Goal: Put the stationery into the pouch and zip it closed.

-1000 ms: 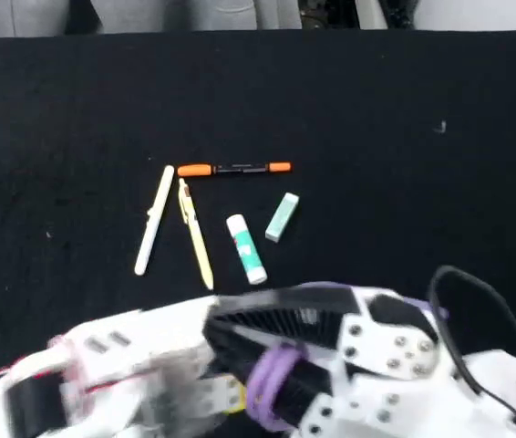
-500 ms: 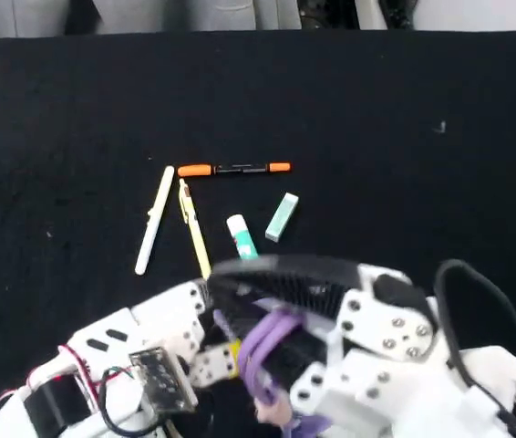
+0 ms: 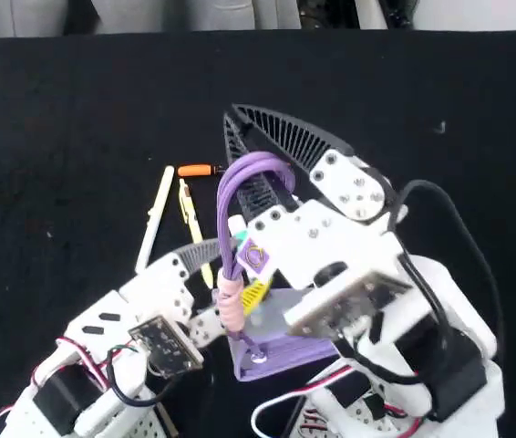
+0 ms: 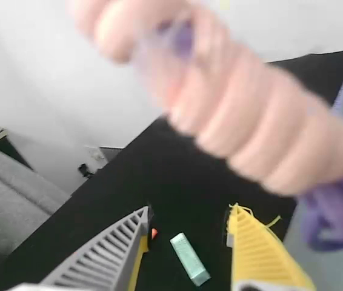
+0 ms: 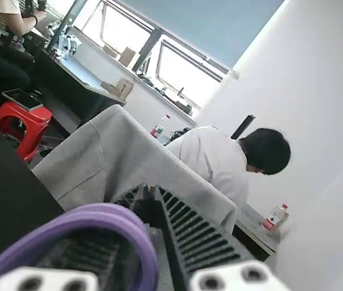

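Stationery is lying loose on the black counter [image 3: 422, 91], middle-left, and I'm judging nothing packed yet. The white pen [image 3: 153, 219] and yellow pen [image 3: 192, 228] are lying side by side. Their far ends are sitting close together just beside the orange marker [image 3: 194, 170], which is lying crosswise and running under the raised arm. The mint eraser [image 4: 189, 259] is lying flat on the counter near an orange marker tip.

The left gripper [image 4: 188, 213] is hanging low at the near side of the group. Its fingers [image 4: 108, 260], one grey and one yellow, are about half open and pinching nothing. The eraser is showing in the gap between them but farther off, not touched.

The right gripper [image 3: 235, 114] is sticking up high above the items and aiming off into the room. Its black fingers are looking pressed together at the tip, with the pouch's purple strap held between them. The purple strap [image 3: 240, 182] is looping from those fingers, with a pink wrap [image 3: 231, 297] lower down.

Handling guess:
- **Pens and marker:** they're looking light, stiff, smooth and round, so likely rolling or skidding if nudged. I'd be pinching across the barrel near mid-length.
- **Eraser:** it's looking light, blocky and a bit grippier, so I'd be taking it across the narrow sides.
- **Risk:** the items are sitting close together, so a neighbour is likely getting bumped on approach.
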Controlling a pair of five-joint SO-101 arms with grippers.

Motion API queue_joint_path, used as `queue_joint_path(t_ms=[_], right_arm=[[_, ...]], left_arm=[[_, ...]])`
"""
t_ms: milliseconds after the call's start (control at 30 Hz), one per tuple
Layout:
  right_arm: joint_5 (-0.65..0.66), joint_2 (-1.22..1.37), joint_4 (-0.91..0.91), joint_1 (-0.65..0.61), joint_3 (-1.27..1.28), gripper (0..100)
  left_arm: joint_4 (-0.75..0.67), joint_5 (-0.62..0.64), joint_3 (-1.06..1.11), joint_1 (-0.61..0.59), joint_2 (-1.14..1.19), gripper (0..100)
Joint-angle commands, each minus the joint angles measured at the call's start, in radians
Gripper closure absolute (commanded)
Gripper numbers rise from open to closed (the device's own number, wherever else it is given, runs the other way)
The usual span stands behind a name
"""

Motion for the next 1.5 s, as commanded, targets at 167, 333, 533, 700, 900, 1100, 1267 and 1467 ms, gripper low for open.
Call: queue_joint_path(t_ms=[167,333,533,700,900,1100,1267,1467], right_arm=[[-0.012,0.022,-0.025,0.133,-0.045,98.8],[-0.012,0.03,0.017,0.137,-0.087,98.8],[-0.011,0.065,-0.023,0.15,-0.084,98.8],[-0.021,0.177,-0.181,0.275,-0.042,98.8],[-0.091,0.271,-0.273,0.308,-0.035,98.8],[-0.089,0.272,-0.272,0.307,-0.031,98.8],[-0.089,0.272,-0.249,0.307,-0.036,98.8],[-0.089,0.271,-0.247,0.305,-0.038,98.8]], left_arm=[[-0.02,-0.011,-0.096,-0.219,-0.003,78],[-0.015,-0.121,-0.054,-0.387,-0.005,78],[0.233,-0.143,-0.134,-0.329,-0.005,78],[0.411,-0.152,-0.257,-0.272,-0.005,78],[0.542,-0.279,-0.349,-0.263,-0.005,78],[0.534,-0.269,-0.32,-0.179,-0.005,78],[0.465,-0.126,-0.291,-0.016,-0.005,78],[0.219,0.029,-0.15,-0.116,-0.005,78]])
